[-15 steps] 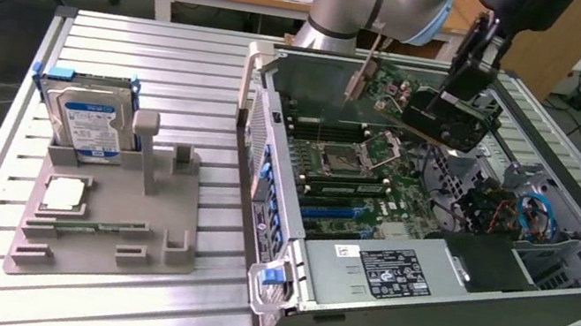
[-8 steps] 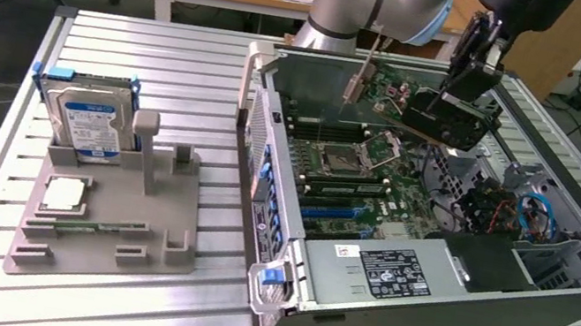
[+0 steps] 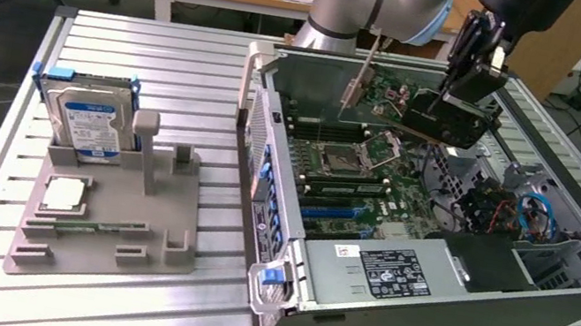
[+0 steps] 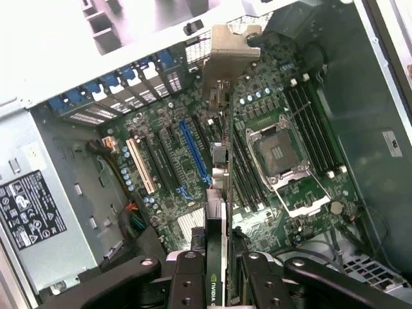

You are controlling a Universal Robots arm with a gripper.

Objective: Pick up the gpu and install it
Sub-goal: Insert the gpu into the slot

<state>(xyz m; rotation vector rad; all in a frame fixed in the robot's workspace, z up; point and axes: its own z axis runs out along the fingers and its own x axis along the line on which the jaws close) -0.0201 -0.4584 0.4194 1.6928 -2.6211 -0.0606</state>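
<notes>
Gripping the gpu (image 4: 219, 212) by its edges, the gripper (image 4: 219, 273) has its two black metal fingers (image 4: 187, 283) clamped on the card, one on each flat face. In the wrist view the card is seen edge-on: a thin green board with a black cooler along one side and a bright silver bracket (image 4: 230, 55) at the far end.

In the exterior view, the gripper (image 3: 465, 86) holds the gpu (image 3: 426, 106) in the upper centre of the frame, tilted and raised above the motherboard (image 3: 365, 181). The card touches no slot.

Below it lies the open computer case (image 3: 551, 312), a dark grey sheet-metal box resting on its side. The green motherboard carries a square CPU socket (image 4: 280, 151) with a metal retention frame, long black memory slots (image 4: 315, 125), and a row of expansion slots, including one blue slot (image 4: 193, 151) and one white slot (image 4: 140, 166). A grey power supply (image 3: 385, 274) with a black label sits in the lower part of the case.

At the exterior view's left, a grey plastic fixture (image 3: 108, 216) stands on the ribbed aluminium table (image 3: 163, 69), holding an upright hard drive (image 3: 89, 119) with a blue-white label.
</notes>
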